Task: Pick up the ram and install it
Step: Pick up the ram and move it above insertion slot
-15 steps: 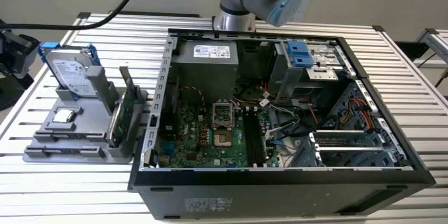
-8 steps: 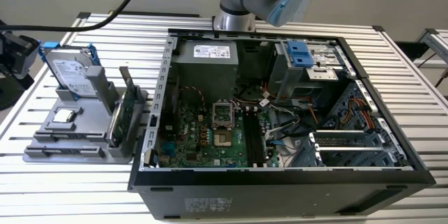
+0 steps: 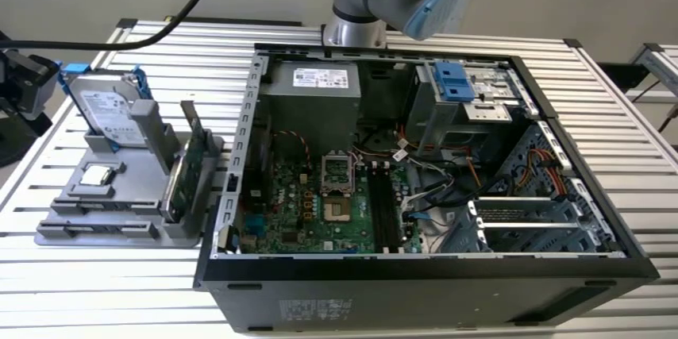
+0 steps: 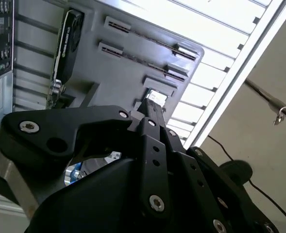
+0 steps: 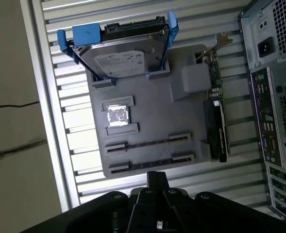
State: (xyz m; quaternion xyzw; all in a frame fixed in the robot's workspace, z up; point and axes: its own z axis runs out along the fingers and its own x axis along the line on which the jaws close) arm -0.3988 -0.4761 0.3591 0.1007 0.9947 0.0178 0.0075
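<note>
Ram [image 5: 147, 144] edge-up in grey holder [image 5: 152, 97] slot; my gripper [image 5: 155, 177] near, spread I cannot tell; best centre over stick, descend square

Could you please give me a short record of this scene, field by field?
gripper: hangs over the tray, nearest the ram
ram: two thin dark sticks on edge in the tray's holders, not yet picked up
tray: gray, on the slatted table beside the case
hard drive: on edge in the tray, blue rails
card: on edge at the tray's case side
chip: flat in a tray pocket
case: open, motherboard showing
</note>
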